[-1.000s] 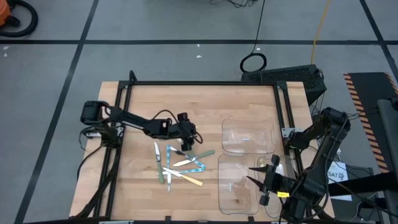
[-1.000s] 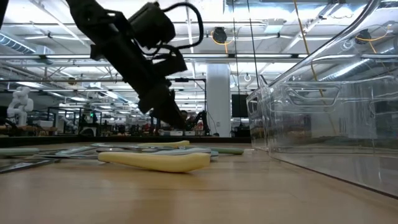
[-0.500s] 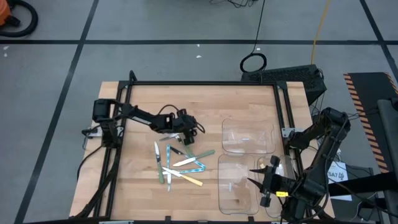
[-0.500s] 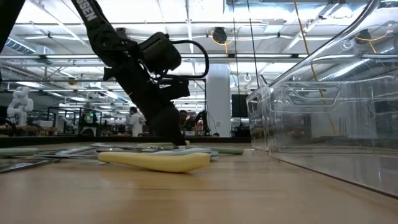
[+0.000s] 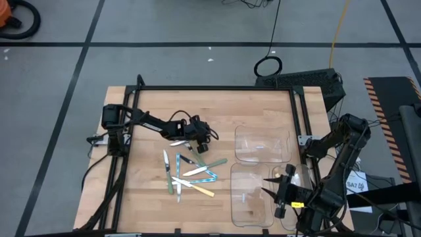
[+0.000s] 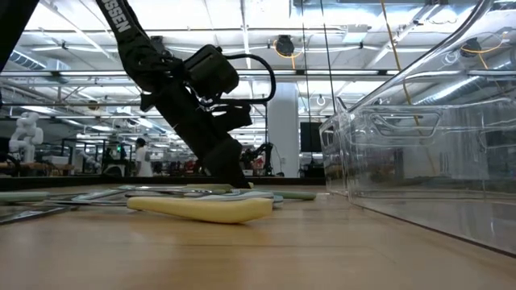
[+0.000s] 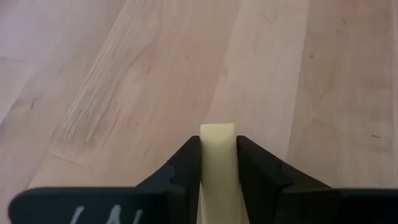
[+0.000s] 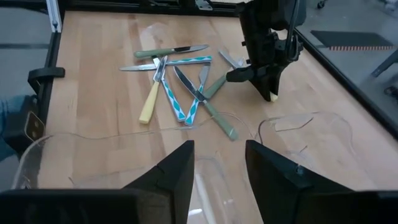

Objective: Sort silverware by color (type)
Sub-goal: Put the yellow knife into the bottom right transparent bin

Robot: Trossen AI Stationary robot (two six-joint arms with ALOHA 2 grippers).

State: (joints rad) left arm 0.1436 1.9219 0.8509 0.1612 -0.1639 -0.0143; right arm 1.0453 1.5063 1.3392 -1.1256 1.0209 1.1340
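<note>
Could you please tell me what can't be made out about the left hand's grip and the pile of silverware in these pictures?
- Left wrist view: the left hand is shut on a yellow handle; its metal end is cut off, so the type is unknown.
- High view: the arm covers the handle.
- Low view: the near yellow handle hides the pile behind.
- Right wrist view: the clear tray rim is faint.

Bare wooden tabletop point(image 5: 151, 108) lies open along the far edge and to the left of the scattered pile of pastel-handled silverware point(image 5: 187, 174). Three clear plastic trays point(image 5: 262, 145) crowd the right side. The dark left arm point(image 5: 154, 124) stretches low across the table just beyond the pile, blocking passage there.
</note>
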